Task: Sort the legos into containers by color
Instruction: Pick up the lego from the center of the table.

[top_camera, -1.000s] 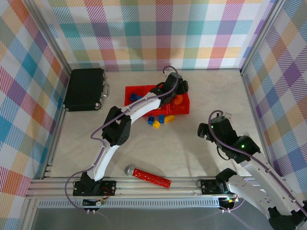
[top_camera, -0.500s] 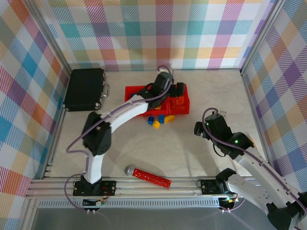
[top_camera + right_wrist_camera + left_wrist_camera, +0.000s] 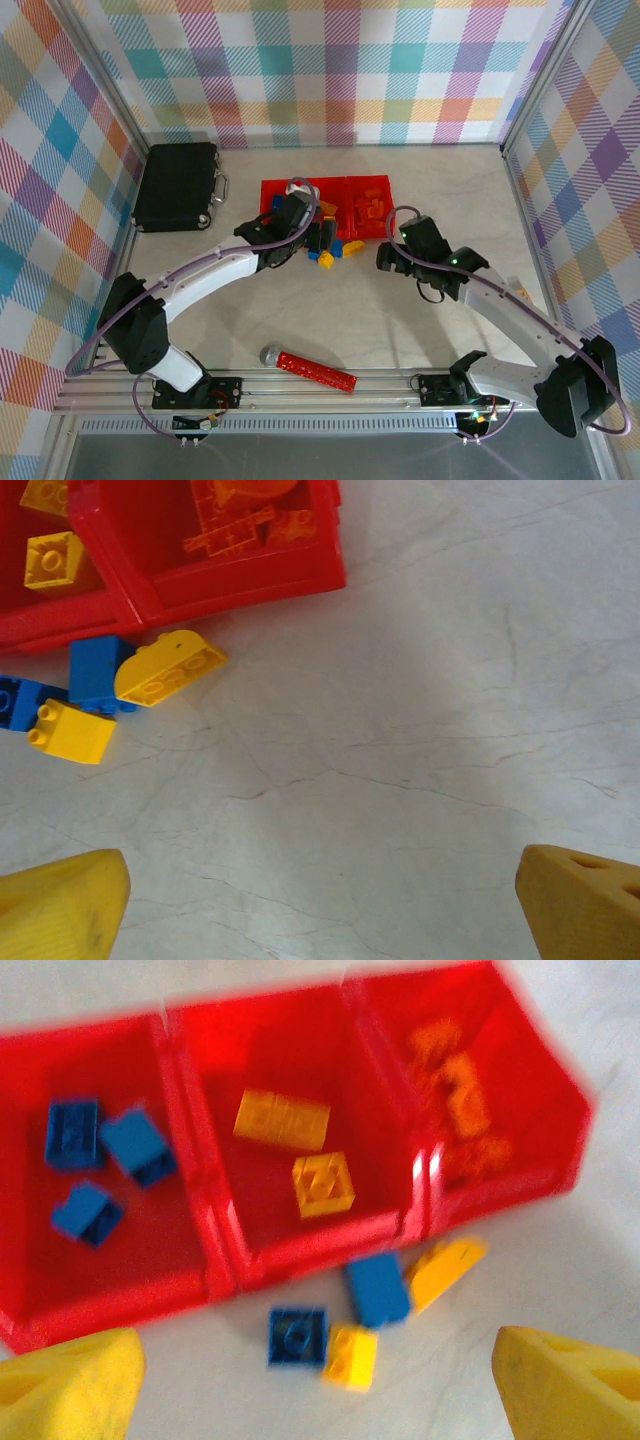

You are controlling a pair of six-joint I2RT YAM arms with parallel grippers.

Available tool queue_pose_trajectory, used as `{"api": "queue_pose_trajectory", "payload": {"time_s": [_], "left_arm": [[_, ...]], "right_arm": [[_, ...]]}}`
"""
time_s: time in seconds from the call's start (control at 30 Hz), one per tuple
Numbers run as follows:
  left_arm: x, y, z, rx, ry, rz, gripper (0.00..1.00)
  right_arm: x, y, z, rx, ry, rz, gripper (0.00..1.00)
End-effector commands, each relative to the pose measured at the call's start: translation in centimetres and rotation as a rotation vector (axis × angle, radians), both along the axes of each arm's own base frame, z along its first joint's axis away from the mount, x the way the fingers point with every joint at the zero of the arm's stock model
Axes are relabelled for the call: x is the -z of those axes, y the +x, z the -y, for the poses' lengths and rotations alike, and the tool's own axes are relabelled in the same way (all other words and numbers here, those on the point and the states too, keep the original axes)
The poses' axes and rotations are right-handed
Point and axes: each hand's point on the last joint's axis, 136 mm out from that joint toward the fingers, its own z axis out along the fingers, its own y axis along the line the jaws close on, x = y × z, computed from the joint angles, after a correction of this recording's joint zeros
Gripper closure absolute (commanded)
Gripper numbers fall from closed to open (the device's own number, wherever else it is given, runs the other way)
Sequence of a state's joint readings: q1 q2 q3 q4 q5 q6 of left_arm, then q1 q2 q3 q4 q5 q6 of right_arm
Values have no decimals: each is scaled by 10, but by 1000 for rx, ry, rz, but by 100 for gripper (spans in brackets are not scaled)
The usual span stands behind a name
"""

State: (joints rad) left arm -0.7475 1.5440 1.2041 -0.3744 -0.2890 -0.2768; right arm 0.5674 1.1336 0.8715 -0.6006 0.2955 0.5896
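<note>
Legos [image 3: 325, 260] left unsorted lie on the table [image 3: 350, 320] just before the bins [image 3: 365, 181], the left tool [image 3: 317, 240] over them, the right tool [image 3: 385, 259] off to one side. From the left wrist they sit straight ahead of that wide, empty tool, the yellow wedge [image 3: 445, 1270] slanting. From the right wrist the right tool [image 3: 320, 908], equally wide and empty, has them at upper left.

No legible text, label, brand or number anywhere. The containers [image 3: 330, 182], the legos [image 3: 72, 732] and the black case [image 3: 177, 186] all show plain surfaces, the red bar only pale dots. The left wrist view is too blurred to read fine print.
</note>
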Motion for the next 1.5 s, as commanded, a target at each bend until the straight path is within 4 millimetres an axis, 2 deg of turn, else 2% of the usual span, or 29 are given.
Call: {"api": "queue_pose_trajectory", "payload": {"time_s": [0.0, 0.2, 0.47, 0.57, 0.97, 1.13, 1.37, 1.47], "left_arm": [[29, -14, -13, 0, 69, -146, 12], [55, -6, -8, 25, 102, -269, 15], [85, 15, -16, -39, 75, -357, 20], [93, 21, -9, -26, 58, -356, 22], [103, 32, 13, 10, -21, -355, 23], [112, 34, 14, -10, -18, -369, 24], [121, 40, 14, -53, -29, -368, 31], [122, 43, 14, -64, -30, -367, 37]], "right_arm": [[-14, 11, -14, -11, 66, 23, 1], [-15, 9, -11, 0, 62, 23, 1], [-16, -4, 7, 37, 35, 37, 1], [-16, -8, 12, 45, 29, 46, 1], [-17, -4, 10, 39, 20, 45, 1], [-17, -4, 10, 36, 16, 46, 1], [-19, -5, 12, 39, 14, 55, 1], [-18, -5, 13, 40, 12, 54, 1]]}}
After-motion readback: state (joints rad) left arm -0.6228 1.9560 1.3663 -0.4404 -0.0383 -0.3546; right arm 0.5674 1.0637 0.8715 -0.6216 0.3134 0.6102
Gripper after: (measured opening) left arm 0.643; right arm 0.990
